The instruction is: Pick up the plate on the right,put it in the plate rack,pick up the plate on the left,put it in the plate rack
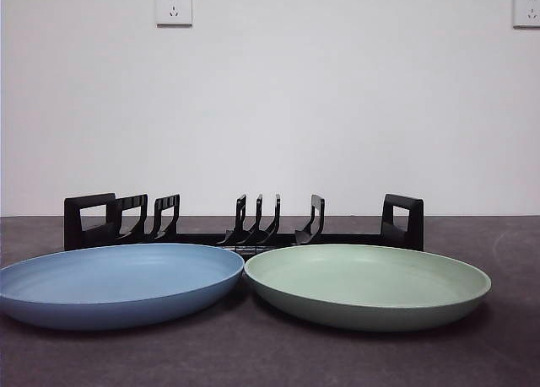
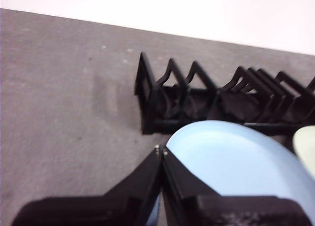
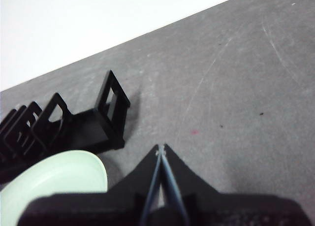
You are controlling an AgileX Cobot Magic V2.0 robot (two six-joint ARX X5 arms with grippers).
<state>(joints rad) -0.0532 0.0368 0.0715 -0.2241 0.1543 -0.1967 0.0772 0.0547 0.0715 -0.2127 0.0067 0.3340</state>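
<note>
Low across the dark table (image 1: 506, 353), we see two plates lying flat side by side: a blue plate (image 1: 118, 284) on the left of the front view and a green plate (image 1: 367, 284) on its right, their rims nearly meeting at the middle. Just behind them sits the plate rack (image 1: 245, 231), its long axis running across the view, parallel to the white wall (image 1: 337, 92), with a loop handle at each end and curved prongs standing upright between. The plates hide the rack's base from us, and the blue plate's outer rim is cut off at the frame's edge. Neither arm shows in the front view.

From the left wrist view we find the left gripper (image 2: 161, 149) raised above the near rim of the blue plate, jaws pressed together and holding nothing; the picture is soft, and only a sliver of the green plate shows at its edge. From the right wrist view, the right gripper (image 3: 161, 148) hangs over bare table beside the green plate, jaws likewise closed and empty. Two wall sockets (image 1: 174, 7) sit high on the wall.
</note>
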